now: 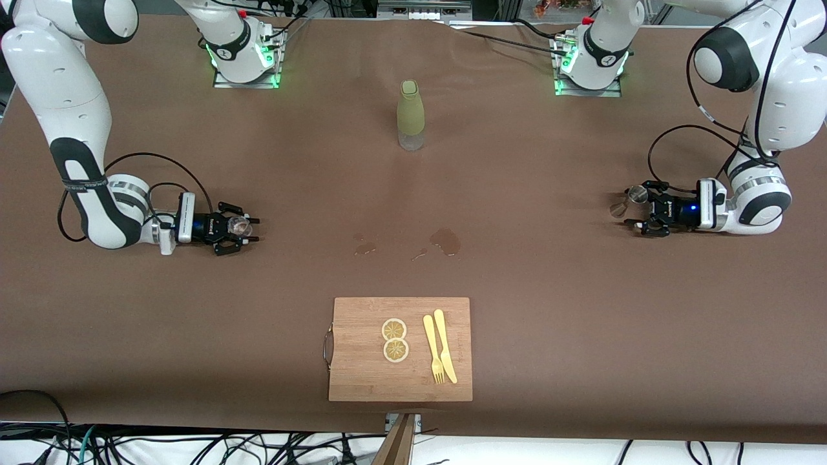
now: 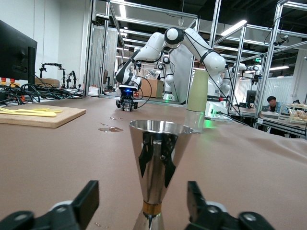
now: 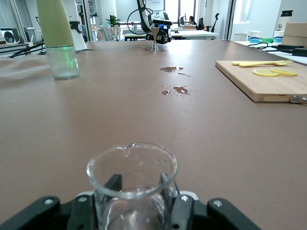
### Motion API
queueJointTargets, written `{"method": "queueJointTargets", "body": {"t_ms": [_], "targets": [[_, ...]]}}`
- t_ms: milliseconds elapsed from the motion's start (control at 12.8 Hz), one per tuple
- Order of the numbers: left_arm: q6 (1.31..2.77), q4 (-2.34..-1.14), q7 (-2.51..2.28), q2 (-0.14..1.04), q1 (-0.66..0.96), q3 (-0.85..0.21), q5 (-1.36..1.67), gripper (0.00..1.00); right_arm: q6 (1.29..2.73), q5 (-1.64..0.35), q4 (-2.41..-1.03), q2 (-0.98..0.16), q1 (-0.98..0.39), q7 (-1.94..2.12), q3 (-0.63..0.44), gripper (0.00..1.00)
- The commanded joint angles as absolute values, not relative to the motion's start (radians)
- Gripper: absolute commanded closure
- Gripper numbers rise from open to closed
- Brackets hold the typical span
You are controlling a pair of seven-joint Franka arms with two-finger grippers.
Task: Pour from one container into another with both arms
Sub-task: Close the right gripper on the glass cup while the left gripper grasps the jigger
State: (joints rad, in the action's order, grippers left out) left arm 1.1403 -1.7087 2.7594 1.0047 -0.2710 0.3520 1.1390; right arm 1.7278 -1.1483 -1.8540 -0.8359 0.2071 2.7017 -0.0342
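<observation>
An olive-green bottle [image 1: 410, 115] with a clear base stands at upper centre of the front view, wet patches [image 1: 444, 241] darken the brown table [image 1: 581, 323] at mid-frame, and a wooden cutting board [image 1: 362, 368] at lower centre carries two lemon slices [image 1: 395, 339] and a yellow fork [image 1: 432, 349] and knife [image 1: 446, 345]. At middle left, the right gripper [image 1: 240, 227] is closing around the clear glass tumbler [image 1: 240, 225], its fingers not yet gripping the transparent, spouted wall. At middle right, the left gripper [image 1: 636, 208] sits around the shiny hourglass-shaped metal jigger [image 1: 630, 199], fingers [image 2: 88, 196] spread, not touching it.
</observation>
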Motion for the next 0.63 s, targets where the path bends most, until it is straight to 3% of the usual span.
{"method": "queueJointTargets", "body": {"t_ms": [0, 235, 470, 548], "targets": [[1.121, -1.712, 2.899, 1.012, -0.258, 0.368, 1.108, 0.31, 1.727, -1.155, -1.856, -0.838, 0.209, 2.715, -0.028, 0.77], [1.118, -1.712, 2.899, 1.012, -0.259, 0.374, 1.075, 0.35, 1.714, -1.157, -1.855, -0.825, 0.209, 2.689, -0.026, 0.84], [1.118, -1.712, 2.899, 1.012, -0.261, 0.376, 1.074, 0.35, 1.707, -1.157, -1.858, -0.769, 0.21, 2.584, -0.005, 0.84], [1.12, -1.712, 2.899, 1.012, -0.261, 0.376, 1.074, 0.46, 1.706, -1.157, -1.862, -0.744, 0.21, 2.544, -0.002, 0.84]]}}
